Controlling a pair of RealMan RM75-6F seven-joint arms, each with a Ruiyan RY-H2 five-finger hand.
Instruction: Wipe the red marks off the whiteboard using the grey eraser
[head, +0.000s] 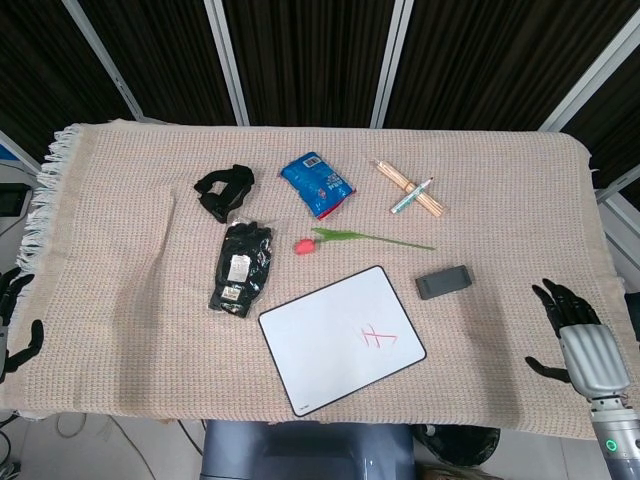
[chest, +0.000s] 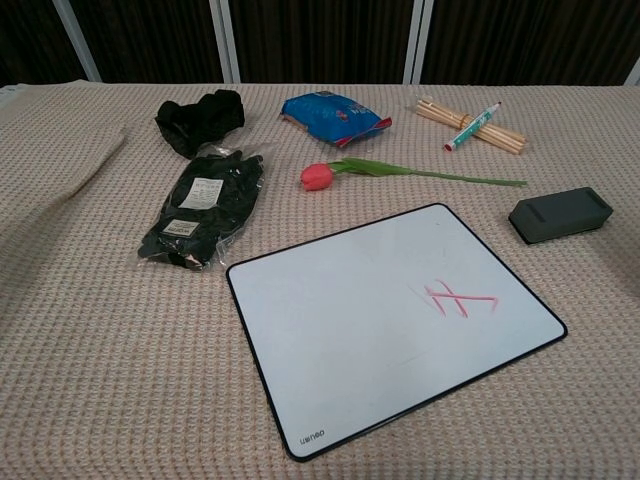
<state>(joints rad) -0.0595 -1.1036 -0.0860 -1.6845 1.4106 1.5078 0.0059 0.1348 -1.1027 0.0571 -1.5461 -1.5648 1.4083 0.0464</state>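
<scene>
On the beige woven cloth covering the bench (head: 120, 200), the grey rectangular eraser (head: 444, 282) is lying just right of the black-framed whiteboard (head: 330, 330) with red marks (head: 378, 338). My right hand (head: 578, 338) is hovering at the edge, fingers spread, holding nothing; my left hand (head: 12, 320) likewise.

— What's covering the table?
— A beige woven cloth (head: 120, 200), fringed at one end.
— And on it?
— A whiteboard (head: 342, 338), grey eraser (head: 444, 282), tulip (head: 350, 239), blue packet (head: 317, 184), pencils with a marker (head: 410, 189), two black bundles (head: 241, 266).
</scene>
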